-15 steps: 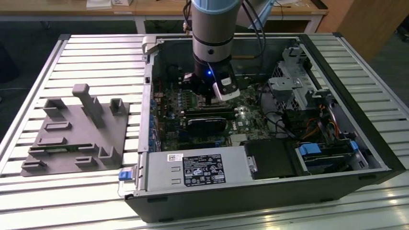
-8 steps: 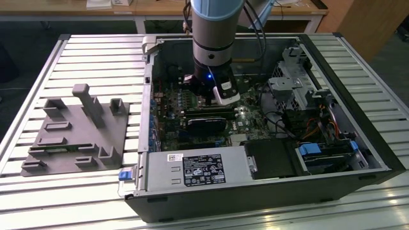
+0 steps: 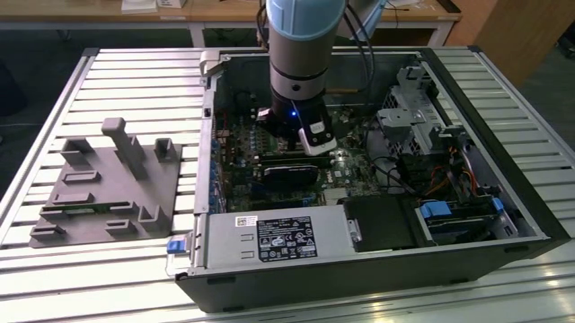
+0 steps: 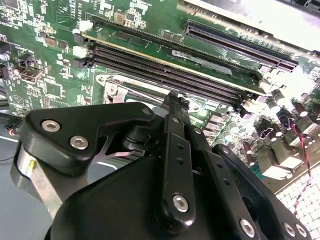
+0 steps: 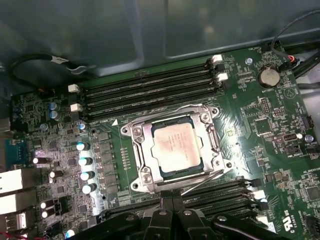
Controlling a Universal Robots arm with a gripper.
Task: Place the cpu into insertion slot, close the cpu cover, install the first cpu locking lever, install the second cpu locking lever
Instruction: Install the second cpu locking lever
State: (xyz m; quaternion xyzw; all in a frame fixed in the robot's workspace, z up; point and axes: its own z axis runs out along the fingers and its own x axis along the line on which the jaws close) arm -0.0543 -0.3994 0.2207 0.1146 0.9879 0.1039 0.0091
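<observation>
Gripper [image 5: 172, 202] hangs inside the open case [image 3: 539, 232], low over the board [image 5: 260, 125]; fingers look drawn together with nothing between them. Just ahead of the fingertips sits the slot [image 5: 131, 150] with the cpu [image 5: 177, 147] already seated in it, pale face up. Cover [image 5: 145, 167] lies down flat around the chip, frame edges showing on all sides. A thin lever [image 5: 200, 184] runs along the socket side nearest the gripper, slightly raised; whether it is latched, cannot tell.

Handling, my judgement: lever is stiff spring wire, light, slippery; push near its free end. Chip and socket pins fragile, so keep off the centre.
</observation>
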